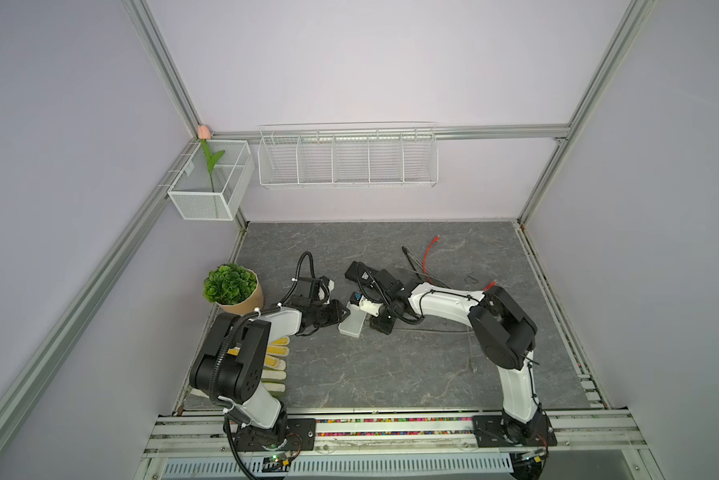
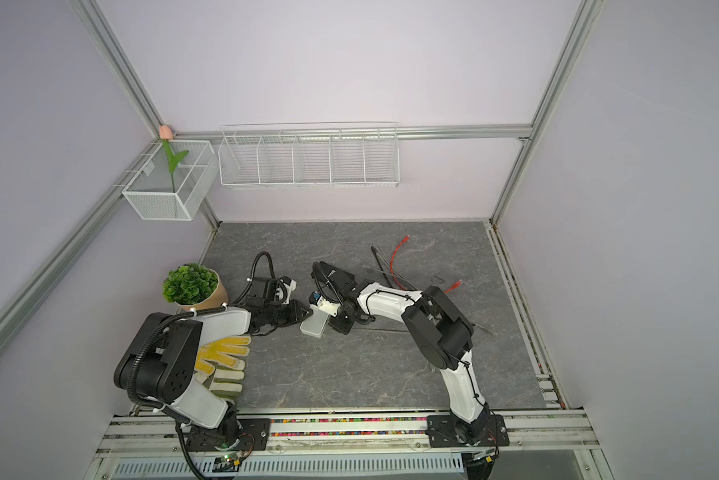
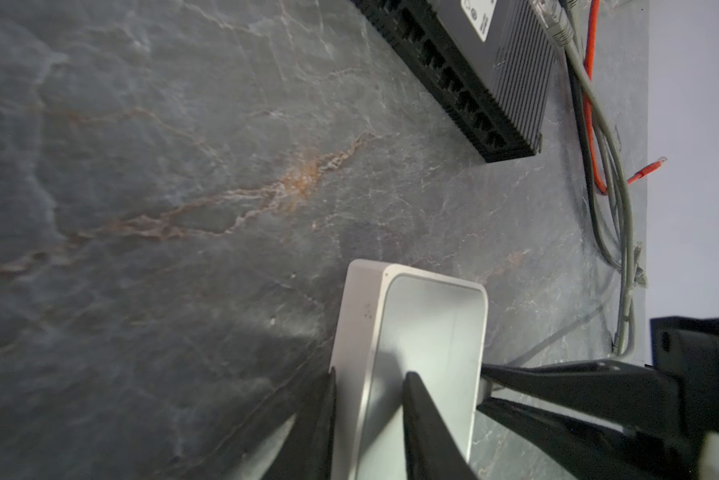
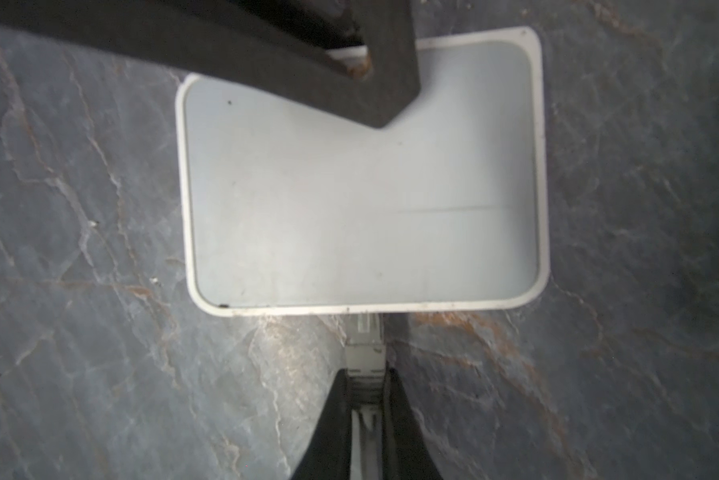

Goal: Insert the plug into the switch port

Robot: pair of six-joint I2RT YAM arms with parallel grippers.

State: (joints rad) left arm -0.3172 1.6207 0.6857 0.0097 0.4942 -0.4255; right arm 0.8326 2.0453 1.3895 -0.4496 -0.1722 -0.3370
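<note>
A white switch lies flat in the middle of the dark stone table. My left gripper is shut on the switch, one finger on its side wall and one on its top face. My right gripper is shut on a grey plug. The plug's tip meets the long edge of the switch under the rim. The port itself is hidden. A left finger crosses the far corner of the switch.
A black multi-port box lies behind the switch, with red cable and grey cables beside it. A potted plant and a yellow-dotted glove sit at the left. Wire baskets hang on the back wall.
</note>
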